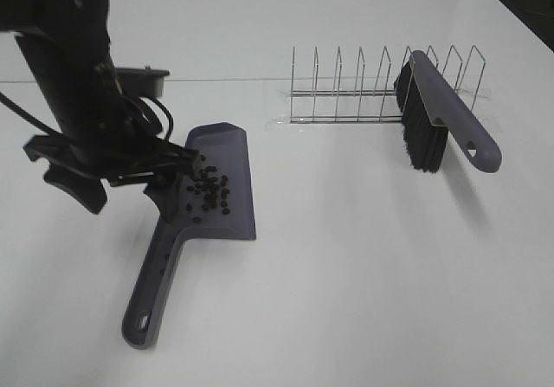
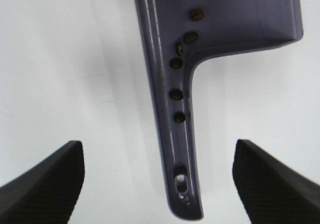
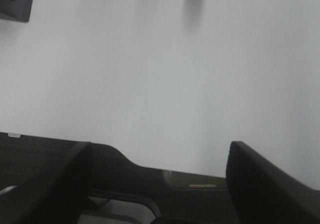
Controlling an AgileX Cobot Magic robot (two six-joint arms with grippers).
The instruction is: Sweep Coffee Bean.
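The left gripper [image 2: 157,184] is hanging wide open over the dustpan handle [image 2: 175,134], its two dark fingers [image 2: 47,181] sitting well apart on either side of it and touching nothing. From the high camera, that same left gripper [image 1: 130,179] is hovering just above the spot where the handle is meeting the pan.

The coffee beans [image 1: 208,190] are lying in a loose cluster inside the purple-grey dustpan [image 1: 227,218], mostly toward its handle end. Up close, a few beans [image 2: 183,48] are trailing down the groove of the handle itself.

The dustpan is lying flat on the white table [image 1: 363,274], handle pointing toward the near edge.

Over on the right, the brush [image 1: 437,114] is leaning tilted against the wire rack [image 1: 359,88], black bristles facing the dustpan side, handle end hanging out toward the front. Brush and dustpan are sitting well apart.

The right gripper [image 3: 157,179] is showing its fingers spread wide too, holding nothing, with bare table beneath it. It is not appearing in the high view.
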